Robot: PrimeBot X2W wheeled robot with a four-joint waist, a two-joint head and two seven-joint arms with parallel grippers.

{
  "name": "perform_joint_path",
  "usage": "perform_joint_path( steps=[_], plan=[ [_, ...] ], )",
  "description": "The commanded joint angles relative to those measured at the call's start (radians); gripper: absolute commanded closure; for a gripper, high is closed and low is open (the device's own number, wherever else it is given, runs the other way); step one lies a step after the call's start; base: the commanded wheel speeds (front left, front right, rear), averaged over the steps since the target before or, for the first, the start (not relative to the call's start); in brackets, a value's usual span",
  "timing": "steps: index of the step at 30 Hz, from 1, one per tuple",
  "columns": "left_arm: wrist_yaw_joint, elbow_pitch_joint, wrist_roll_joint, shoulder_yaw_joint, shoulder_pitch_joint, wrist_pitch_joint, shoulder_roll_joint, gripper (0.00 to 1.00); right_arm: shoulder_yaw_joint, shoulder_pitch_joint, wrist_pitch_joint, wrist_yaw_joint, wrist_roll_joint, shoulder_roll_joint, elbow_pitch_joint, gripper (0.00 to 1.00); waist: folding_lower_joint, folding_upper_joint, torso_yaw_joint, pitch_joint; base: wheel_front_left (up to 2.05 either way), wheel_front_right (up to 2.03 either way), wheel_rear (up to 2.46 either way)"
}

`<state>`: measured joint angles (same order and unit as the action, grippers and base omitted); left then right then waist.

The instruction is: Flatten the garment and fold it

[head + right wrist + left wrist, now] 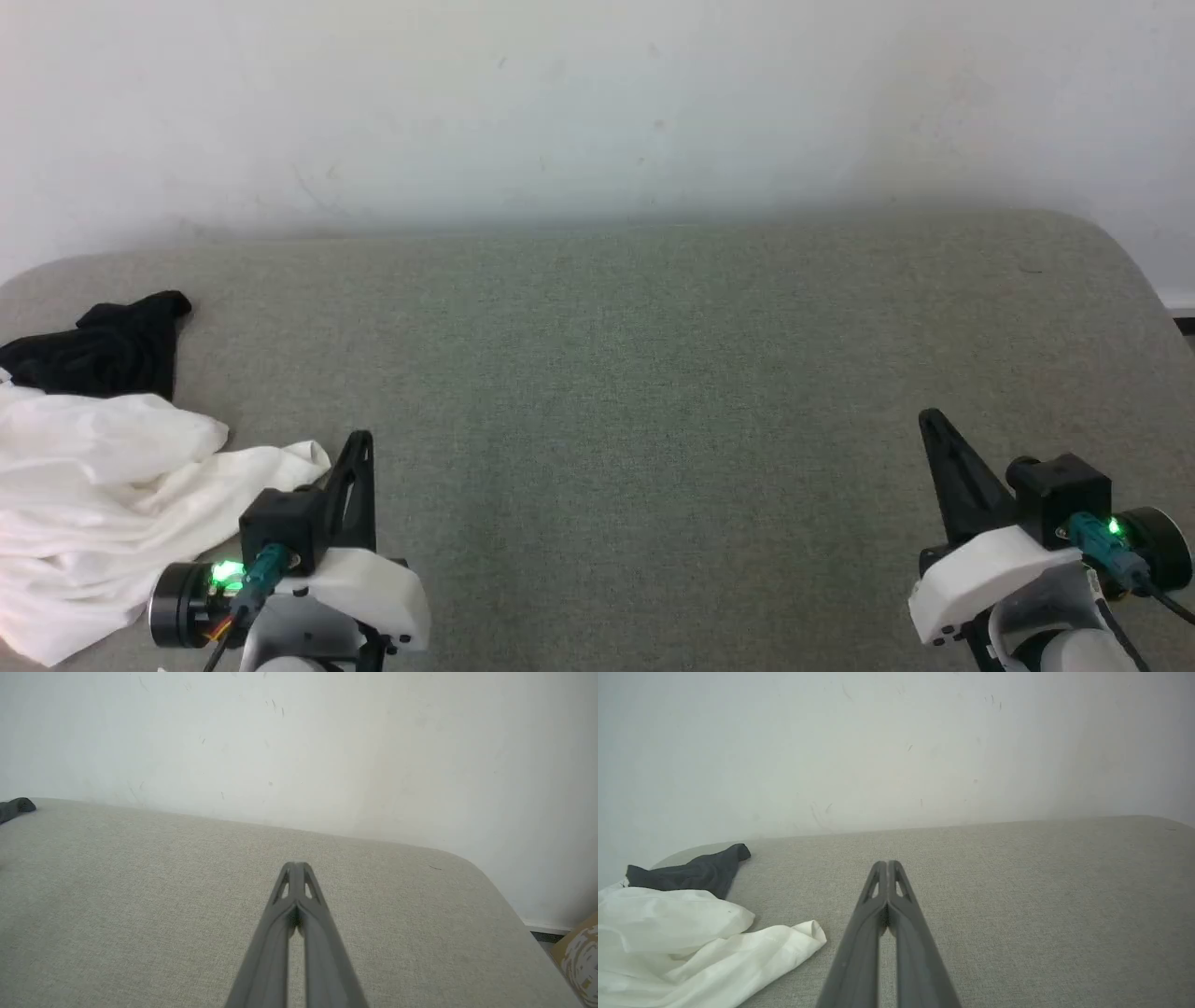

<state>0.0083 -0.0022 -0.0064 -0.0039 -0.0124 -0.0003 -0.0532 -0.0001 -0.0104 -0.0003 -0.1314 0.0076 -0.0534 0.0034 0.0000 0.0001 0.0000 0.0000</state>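
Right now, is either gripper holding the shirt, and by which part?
Nothing is held. The left gripper and right gripper are shut and empty; the crumpled shirt lies apart from the left fingers.

The garment [93, 485] lies bunched at the left edge of the table [653, 373], with one sleeve [103, 350] behind the heap, toward the far left corner. The left gripper [362, 439] sits near the front edge, just right of the heap; it does not touch the cloth. The right gripper [929, 418] sits toward the front right corner, well apart from the garment. A wall [597, 93] stands behind the far edge. A box [579, 952] stands off the table, beyond its right edge.
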Motion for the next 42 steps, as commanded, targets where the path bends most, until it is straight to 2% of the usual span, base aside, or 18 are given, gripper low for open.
perform_joint_path(
  steps=[1, 32, 33, 42],
  plan=[
    [-0.008, 0.002, 0.006, 0.004, 0.012, 0.0, 0.003, 1.0, 0.0, 0.01, 0.0, 0.001, -0.008, 0.003, -0.003, 1.0, 0.0, -0.0001, 0.0, 0.0, 0.0, 0.0, 0.0],
    [-0.008, 0.002, 0.006, 0.004, 0.012, 0.0, 0.003, 1.0, 0.0, 0.01, 0.0, 0.001, -0.008, 0.003, -0.003, 1.0, 0.0, -0.0001, 0.0, 0.0, 0.0, 0.0, 0.0],
    [0.0, 0.0, 0.0, 0.0, 0.0, 0.0, 0.0, 0.0, 0.0, 0.0, 0.0, 0.0, 0.0, 0.0, 0.0, 0.0, 0.0, -0.0001, 0.0, 0.0, 0.0, 0.0, 0.0],
    [0.001, -0.003, -0.005, 0.0, -0.004, -0.009, 0.0, 0.0, -0.01, -0.003, -0.009, 0.0, 0.007, 0.0, 0.004, 0.0, 0.0, -0.0001, 0.0, 0.0, 0.0, 0.0, 0.0]
  ],
)
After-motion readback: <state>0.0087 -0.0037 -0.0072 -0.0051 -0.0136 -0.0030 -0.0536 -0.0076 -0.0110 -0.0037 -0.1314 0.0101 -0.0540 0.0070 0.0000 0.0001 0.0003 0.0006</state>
